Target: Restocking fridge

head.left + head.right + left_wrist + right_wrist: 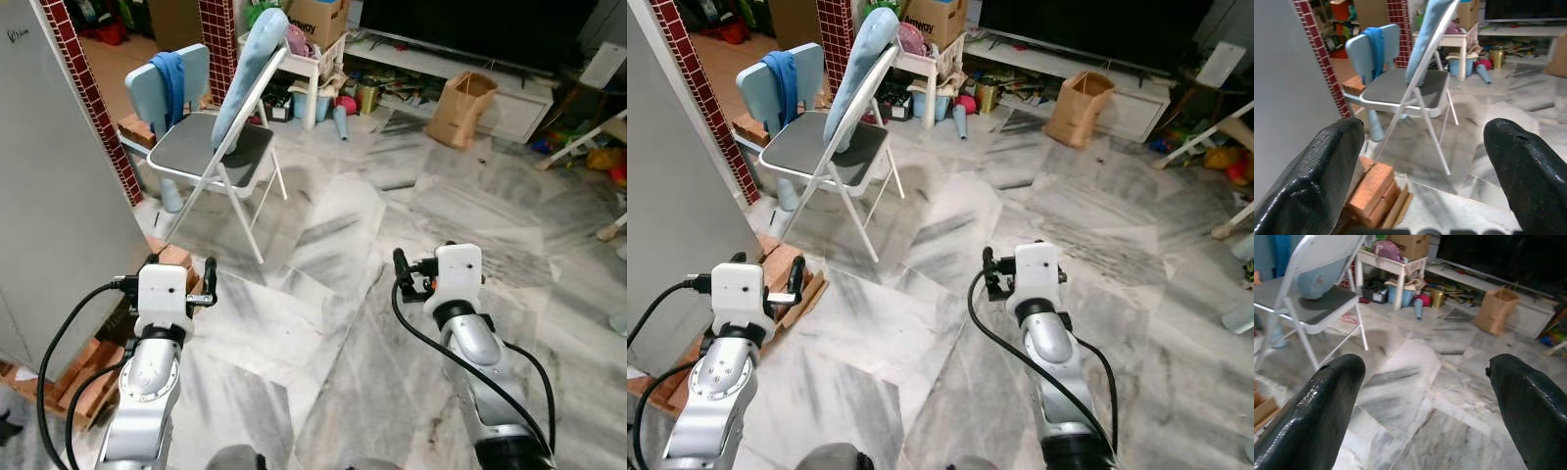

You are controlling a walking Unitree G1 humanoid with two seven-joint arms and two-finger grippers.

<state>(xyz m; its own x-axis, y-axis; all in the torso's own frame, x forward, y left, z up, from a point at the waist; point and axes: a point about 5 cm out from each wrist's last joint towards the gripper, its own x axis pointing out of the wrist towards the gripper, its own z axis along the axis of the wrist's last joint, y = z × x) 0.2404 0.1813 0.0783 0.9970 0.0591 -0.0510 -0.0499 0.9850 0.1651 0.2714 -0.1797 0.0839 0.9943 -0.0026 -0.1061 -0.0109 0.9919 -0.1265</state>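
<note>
Two silver arms are seen lowest in the head views, cut off by the bottom edge. The left gripper (208, 279) is held low at the lower left, and the right gripper (400, 271) at the lower right. In the head views the fingers are mostly hidden behind the white wrist boxes. In the wrist views both grippers are spread wide, and nothing is held between the fingers (1327, 171) of either one.

The grey fridge (49, 196) fills the left edge of the head views. Only one flat side is shown, cut off at the top and left, so its door cannot be made out. It is raised on red bricks (88, 377) and flat boards, partly hidden by the left arm.

A folding chair (220, 152) stands in the upper left on the marble floor (333, 255), with a pale blue cushion (250, 69) leaned on its back. A small blue chair (162, 83) with a blue cloth (174, 83) is partly hidden behind it. A brown paper bag (462, 108) stands at the upper right, before a low white shelf (509, 83). Small things near a white side surface (309, 64) are too tiny to tell apart. Things at the right edge are cut off.
</note>
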